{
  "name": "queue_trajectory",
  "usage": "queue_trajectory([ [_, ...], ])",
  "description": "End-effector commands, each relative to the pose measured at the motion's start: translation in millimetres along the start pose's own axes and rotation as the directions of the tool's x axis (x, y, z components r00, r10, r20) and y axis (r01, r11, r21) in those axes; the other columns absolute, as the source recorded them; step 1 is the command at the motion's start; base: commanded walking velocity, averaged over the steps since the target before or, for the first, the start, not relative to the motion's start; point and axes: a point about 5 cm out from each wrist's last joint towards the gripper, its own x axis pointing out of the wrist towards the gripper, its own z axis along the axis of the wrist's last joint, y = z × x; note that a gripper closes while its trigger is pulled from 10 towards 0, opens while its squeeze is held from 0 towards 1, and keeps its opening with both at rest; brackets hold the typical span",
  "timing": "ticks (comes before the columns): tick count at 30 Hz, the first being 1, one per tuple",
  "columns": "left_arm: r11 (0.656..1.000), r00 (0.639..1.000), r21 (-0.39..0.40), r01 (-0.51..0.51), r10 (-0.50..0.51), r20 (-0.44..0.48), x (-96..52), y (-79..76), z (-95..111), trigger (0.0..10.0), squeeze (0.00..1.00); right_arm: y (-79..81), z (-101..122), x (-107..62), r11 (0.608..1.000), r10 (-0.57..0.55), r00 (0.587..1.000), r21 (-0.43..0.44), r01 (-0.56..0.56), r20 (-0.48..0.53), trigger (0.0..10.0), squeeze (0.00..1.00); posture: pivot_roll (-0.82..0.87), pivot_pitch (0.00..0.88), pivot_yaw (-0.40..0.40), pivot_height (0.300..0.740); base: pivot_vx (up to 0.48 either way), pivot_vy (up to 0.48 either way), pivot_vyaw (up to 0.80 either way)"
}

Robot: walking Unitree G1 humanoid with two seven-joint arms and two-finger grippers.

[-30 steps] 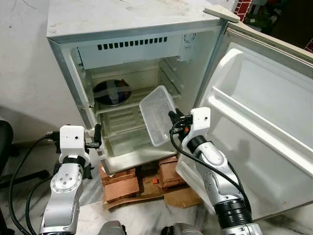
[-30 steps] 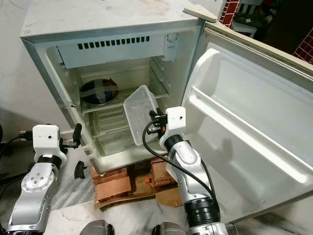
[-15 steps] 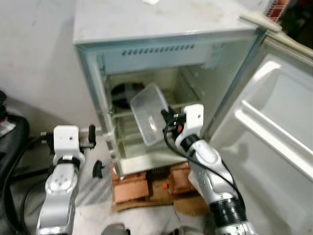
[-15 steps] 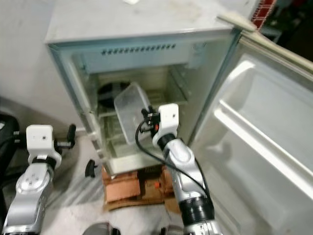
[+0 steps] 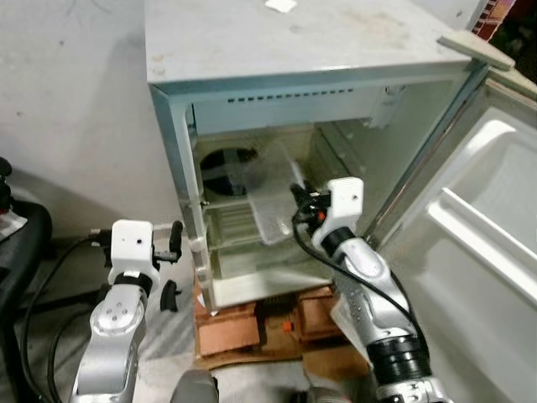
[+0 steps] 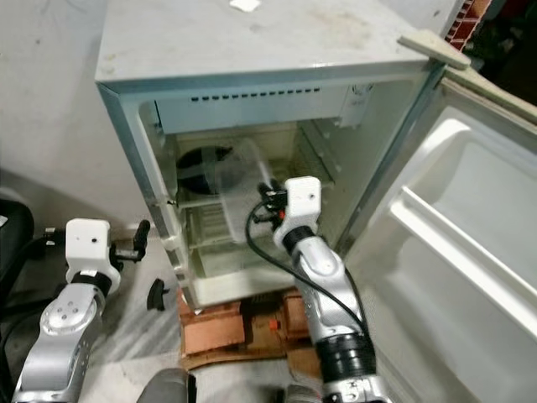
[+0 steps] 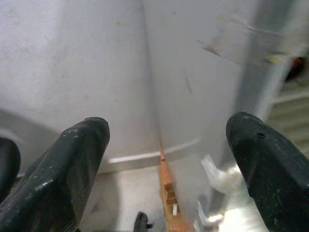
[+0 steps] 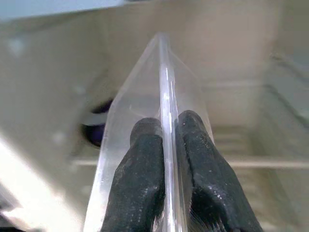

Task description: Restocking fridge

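Right wrist view: right hand (image 8: 166,145) pinches the rim of a clear plastic container (image 8: 145,121), fingers clamped on its thin wall. Head views put the container (image 5: 268,197) inside the open fridge (image 5: 294,50), tilted over the middle shelf (image 5: 231,197), beside a dark round dish (image 5: 225,164). Left hand (image 7: 164,159) idles with fingers spread wide, low beside the fridge's outer wall. To do it well: level the container, clear the dish, lower until it rests flat, then let go.

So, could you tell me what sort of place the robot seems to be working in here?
Probably a plain utility or storage corner of a home: a small fridge propped on bricks, a bare plaster wall, and a small black object on the floor.
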Motion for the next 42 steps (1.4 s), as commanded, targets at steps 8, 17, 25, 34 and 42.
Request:
queue_trajectory([
  [8,0.986,0.991,0.097,0.133,-0.13,-0.034,-13.9,-13.6,1.0,10.0,0.0,-21.0,8.1,19.5,0.988,-0.152,0.988,0.034,0.151,0.025,10.0,0.0,0.14,0.102,-0.051,0.74,0.0,0.0,0.0],
  [17,0.972,0.975,0.115,0.205,-0.192,-0.117,-40.6,-14.8,-3.5,10.0,0.0,-15.4,12.9,51.6,0.986,-0.149,0.989,0.075,0.149,0.002,10.0,0.0,0.21,0.176,-0.061,0.74,0.0,0.0,0.0],
  [25,0.975,0.972,0.092,0.201,-0.187,-0.146,-64.5,-9.2,0.4,10.0,0.0,-5.8,19.4,70.8,0.982,-0.148,0.989,0.118,0.148,-0.009,10.0,0.0,0.27,0.243,-0.069,0.74,0.0,0.0,0.0],
  [34,0.984,0.98,0.062,0.169,-0.161,-0.121,-76.3,-4.9,15.9,10.0,0.0,-13.2,32.2,81.5,0.954,-0.24,0.971,0.185,0.236,0.0,10.0,0.0,0.32,0.301,-0.073,0.74,0.0,0.0,0.0],
  [42,0.987,0.981,0.049,0.15,-0.143,-0.128,-87.3,-3.9,22.2,10.0,0.0,-23.3,45.7,86.3,0.926,-0.311,0.95,0.23,0.3,0.011,10.0,0.0,0.34,0.345,-0.079,0.74,0.0,0.0,0.0],
])
